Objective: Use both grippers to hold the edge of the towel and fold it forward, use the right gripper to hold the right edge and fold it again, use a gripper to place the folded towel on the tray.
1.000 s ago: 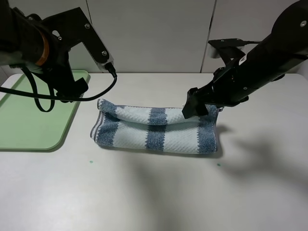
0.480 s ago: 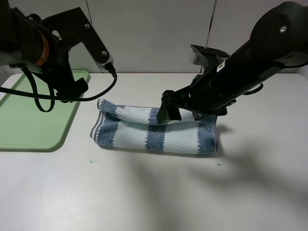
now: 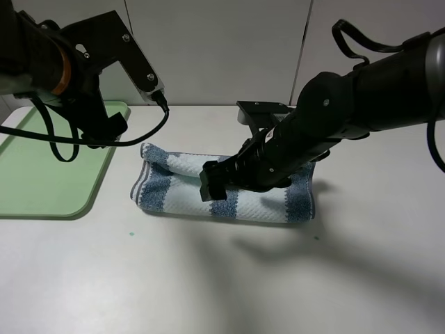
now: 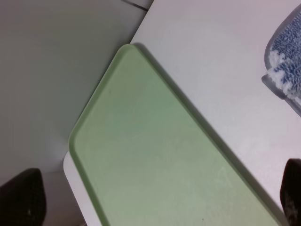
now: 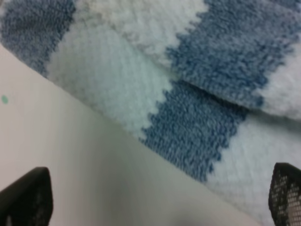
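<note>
While the right gripper [image 3: 213, 184] hung with jaws spread wide over the middle of the folded towel [image 3: 170, 182], its hemmed end [image 3: 137, 186] lay at 9 o'clock, the tray [image 3: 42, 188] beyond, and bare table [image 3: 222, 278] at 6 o'clock.

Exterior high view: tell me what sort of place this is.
Probably a robot lab workbench, not a home: a plain white table, pale wall panels behind it, and a robot's black left arm and right arm over a striped towel and green tray.
</note>
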